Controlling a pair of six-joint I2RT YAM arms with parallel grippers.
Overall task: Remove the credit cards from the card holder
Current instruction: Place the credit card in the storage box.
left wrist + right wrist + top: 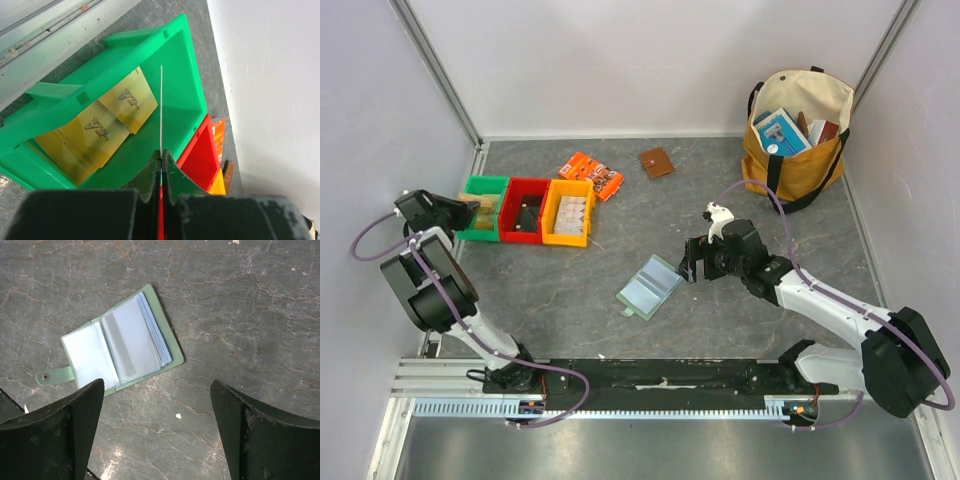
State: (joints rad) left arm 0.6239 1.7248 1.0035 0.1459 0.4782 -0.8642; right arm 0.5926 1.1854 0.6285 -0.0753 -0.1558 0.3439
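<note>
The pale green card holder (650, 287) lies open on the table, its clear sleeves showing in the right wrist view (120, 347). My right gripper (692, 262) hovers open and empty just right of it (156, 385). My left gripper (463, 208) is shut on a thin credit card (161, 110) seen edge-on, held over the green bin (100, 75). Two gold credit cards (95, 132) marked VIP lie inside that bin.
A red bin (525, 207) and a yellow bin (568, 212) stand right of the green bin (485, 186). An orange printed packet (592, 173) and a brown square wallet (657, 162) lie behind. A yellow tote bag (795, 140) stands at the back right.
</note>
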